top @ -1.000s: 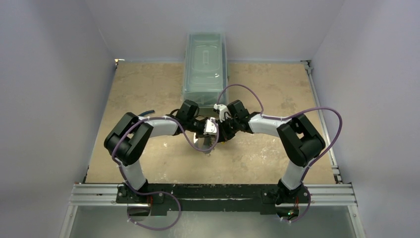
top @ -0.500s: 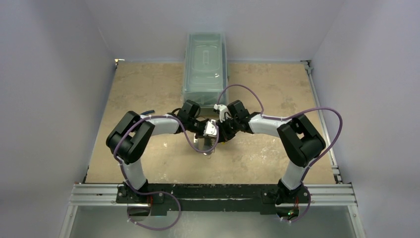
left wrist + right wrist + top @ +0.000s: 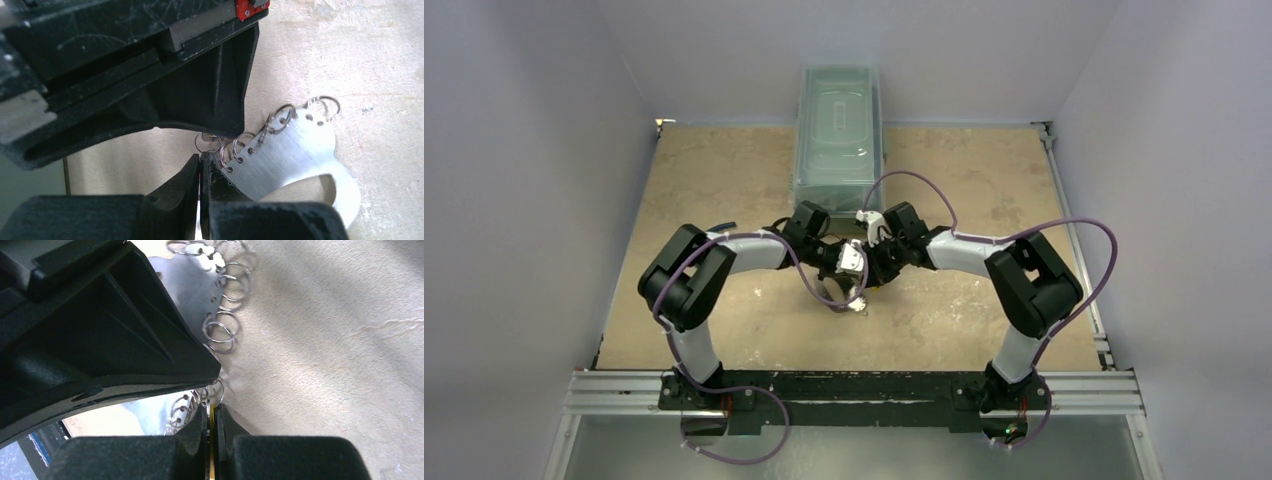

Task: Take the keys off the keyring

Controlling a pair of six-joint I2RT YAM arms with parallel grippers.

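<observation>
The keyring (image 3: 295, 155) is a flat silvery plate with a cut-out, and several small split rings hang through holes along its edge. It also shows in the right wrist view (image 3: 192, 280) and, small, in the top view (image 3: 851, 303). My left gripper (image 3: 202, 164) is shut at the plate's ringed edge, right under a small ring. My right gripper (image 3: 212, 412) is shut on the yellow-headed key (image 3: 212, 440), which hangs on a small ring (image 3: 215, 392). Both grippers meet tip to tip at mid-table (image 3: 864, 275). The silvery keys are hidden.
A clear lidded plastic box (image 3: 839, 130) stands at the back centre. The blue handle of the pliers (image 3: 722, 228) peeks out behind the left arm. The tan tabletop (image 3: 984, 170) is walled on three sides.
The left arm has shifted slightly right and the hanging keyring has swung a little down and right. The right arm has hardly moved.
</observation>
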